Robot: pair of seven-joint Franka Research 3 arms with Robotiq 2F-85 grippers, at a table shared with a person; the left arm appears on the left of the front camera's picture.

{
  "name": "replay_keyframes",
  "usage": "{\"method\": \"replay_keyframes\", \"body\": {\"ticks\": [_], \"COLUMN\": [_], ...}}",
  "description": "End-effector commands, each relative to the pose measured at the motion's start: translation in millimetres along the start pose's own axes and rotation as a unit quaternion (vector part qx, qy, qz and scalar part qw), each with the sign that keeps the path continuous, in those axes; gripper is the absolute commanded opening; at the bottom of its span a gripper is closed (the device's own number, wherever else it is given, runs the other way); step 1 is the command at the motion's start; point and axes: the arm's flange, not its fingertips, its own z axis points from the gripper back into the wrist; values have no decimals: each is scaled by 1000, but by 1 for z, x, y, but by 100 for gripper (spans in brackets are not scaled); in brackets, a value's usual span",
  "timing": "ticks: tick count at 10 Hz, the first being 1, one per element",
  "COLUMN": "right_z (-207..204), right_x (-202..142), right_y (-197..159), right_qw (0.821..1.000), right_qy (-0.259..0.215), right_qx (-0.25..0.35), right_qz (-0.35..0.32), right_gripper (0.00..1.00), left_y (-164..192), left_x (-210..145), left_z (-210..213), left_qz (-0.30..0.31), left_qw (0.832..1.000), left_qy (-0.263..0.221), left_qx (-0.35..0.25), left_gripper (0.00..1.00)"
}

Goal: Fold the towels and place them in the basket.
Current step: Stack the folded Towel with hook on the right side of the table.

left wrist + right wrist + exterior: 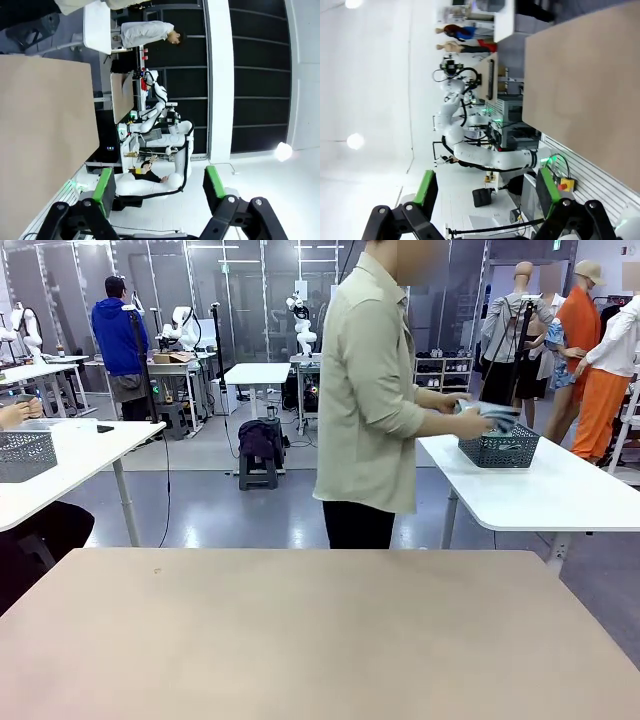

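Front view, table: a matte tan top point(300, 640), smooth and flat, with straight edges, spans the near half of the frame.
Front view, person: one in a pale green shirt point(365, 390) stands past the table's far edge, turned towards a white side table point(540, 490).
Front view, basket: the dark lattice-mesh basket point(498, 448) sits on that side table, well apart from the tan top.
Front view, towels: the person's hands point(470, 423) hold pale blue-grey cloth point(497, 420) over the basket's rim; its fold cannot be made out.
Left wrist view: the left gripper point(160, 187) points off the table, its green-padded fingers point(106, 187) wide apart with nothing between them; the tan top lies to picture left.
Right wrist view: the right gripper point(485, 190) has its fingers point(426, 189) spread fully apart, holding nothing; the tan top's edge runs along picture right.
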Motion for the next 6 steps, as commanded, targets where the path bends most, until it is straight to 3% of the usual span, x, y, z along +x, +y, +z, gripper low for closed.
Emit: {"method": "replay_keyframes", "body": {"ticks": [1,6], "right_z": [4,-7], "right_x": [-5,-4], "right_y": [-13,-33], "right_qw": [999,997], "right_qy": [2,-14], "right_qx": [45,70], "right_qz": [16,6], "right_gripper": [100,100], "left_y": [1,31], "left_x": [7,28], "left_z": [-3,23], "left_qz": [-37,-96], "left_qw": [999,995], "left_qy": [15,8], "left_qx": [10,35], "left_gripper": [90,90]}}
